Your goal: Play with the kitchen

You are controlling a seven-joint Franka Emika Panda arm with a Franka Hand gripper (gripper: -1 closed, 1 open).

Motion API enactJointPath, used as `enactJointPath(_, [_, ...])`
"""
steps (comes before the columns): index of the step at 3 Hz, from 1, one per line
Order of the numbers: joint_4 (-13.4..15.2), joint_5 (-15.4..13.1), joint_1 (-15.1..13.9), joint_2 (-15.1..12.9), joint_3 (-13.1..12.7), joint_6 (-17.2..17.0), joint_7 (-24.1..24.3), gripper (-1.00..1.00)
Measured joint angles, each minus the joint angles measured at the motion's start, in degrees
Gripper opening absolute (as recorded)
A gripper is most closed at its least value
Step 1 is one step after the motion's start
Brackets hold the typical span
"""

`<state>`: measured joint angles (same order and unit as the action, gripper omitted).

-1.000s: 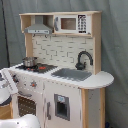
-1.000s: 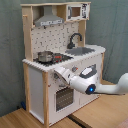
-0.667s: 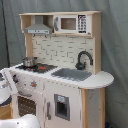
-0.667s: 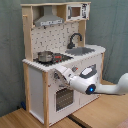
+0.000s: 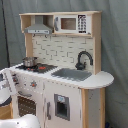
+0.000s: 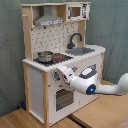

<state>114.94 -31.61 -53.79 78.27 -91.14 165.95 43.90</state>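
The kitchen (image 5: 65, 95) is a white and light-wood toy unit with a tile-patterned back, a grey hood (image 5: 39, 28), a black faucet (image 5: 83, 59), a sink (image 5: 74, 74) and a red-ringed hob (image 5: 41, 68) carrying a small metal pot (image 5: 29, 61). In the second exterior view my gripper (image 6: 60, 75) is pressed up to the knob panel (image 6: 56, 73) on the kitchen's (image 6: 37, 85) front, just above the oven door (image 6: 63, 98). My white arm (image 6: 92, 85) reaches in from the second exterior view's right. In the first exterior view only part of the arm (image 5: 6, 86) shows at the left edge.
A toy microwave (image 5: 70, 23) sits in the top shelf beside the hood. A rounded white counter end (image 5: 100, 80) juts out beside the sink. The kitchen stands on a wooden floor (image 6: 100, 117) before a grey curtain (image 6: 112, 25). The arm's white base (image 5: 20, 122) fills the first exterior view's bottom left.
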Motion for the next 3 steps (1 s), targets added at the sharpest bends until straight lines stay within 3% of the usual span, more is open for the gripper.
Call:
enactJointPath(1, [0.0,0.0,0.0,0.0,0.0,0.1,0.3,1.00])
enactJointPath(2, [0.8,0.0,3.6,0.0,-0.6,1.1,2.7,1.00])
enactJointPath(3, [3.3,-0.1,6.7,0.1,0.9,0.2,-1.1,1.00])
